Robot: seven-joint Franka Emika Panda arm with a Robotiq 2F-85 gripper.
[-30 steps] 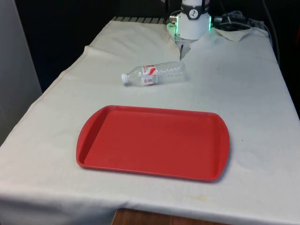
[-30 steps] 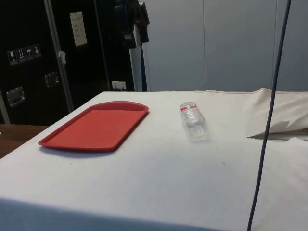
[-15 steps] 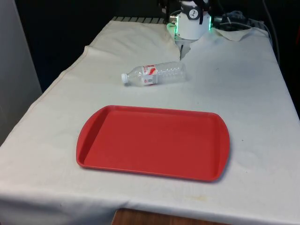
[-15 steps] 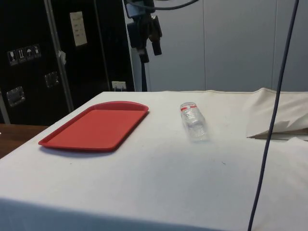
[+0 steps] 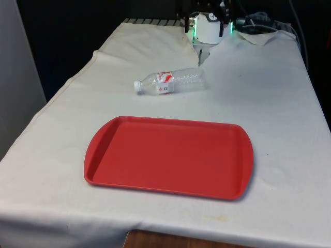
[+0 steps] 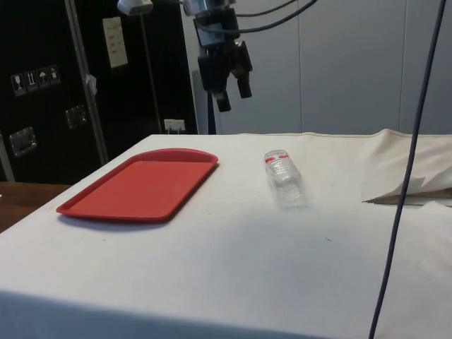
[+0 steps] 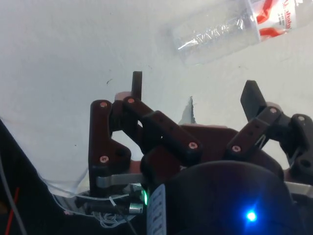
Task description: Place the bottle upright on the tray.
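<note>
Clear plastic bottle (image 5: 170,81) lying on its side on the white cloth (image 5: 269,103), white cap toward the front view's left, red-and-white label near the neck. Also seen in the side view (image 6: 284,177), end-on, cap toward the cabinets, and in the wrist view (image 7: 230,28) as a crinkled clear body with the red label at one end. Red tray (image 5: 169,156) flat on the cloth, nearer the front camera than the bottle, apart from it, nothing on it; in the side view (image 6: 141,183) to the left of the bottle with a gap of bare cloth between. Black gripper (image 6: 234,97) high in the air in the side view, well above the table, roughly over the gap between tray and bottle, fingers pointing downward. In the wrist view (image 7: 195,93) two black fingers (image 7: 137,84) spread wide apart, nothing between them, bare cloth and the bottle's base end beyond the tips. No contact with bottle or tray.
</note>
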